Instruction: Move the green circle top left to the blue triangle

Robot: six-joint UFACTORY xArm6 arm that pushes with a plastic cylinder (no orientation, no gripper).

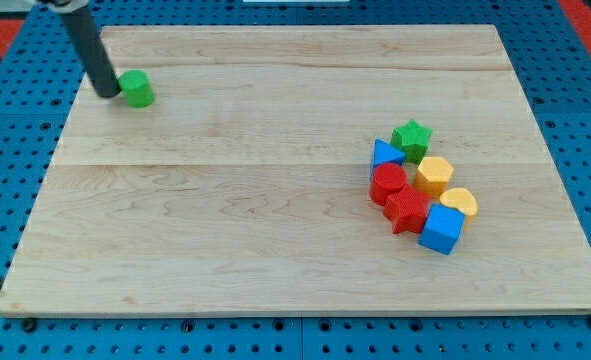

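The green circle (136, 89) lies near the view's top left of the wooden board. My tip (109, 94) stands just to its left, touching or nearly touching it. The blue triangle (385, 155) sits at the view's right, at the left edge of a tight cluster of blocks, far from the green circle.
The cluster holds a green star (412, 138), a yellow hexagon (434, 175), a red round block (388, 184), a red star (408, 210), a yellow heart-like block (460, 203) and a blue cube (441, 229). The wooden board (225, 220) lies on a blue pegboard.
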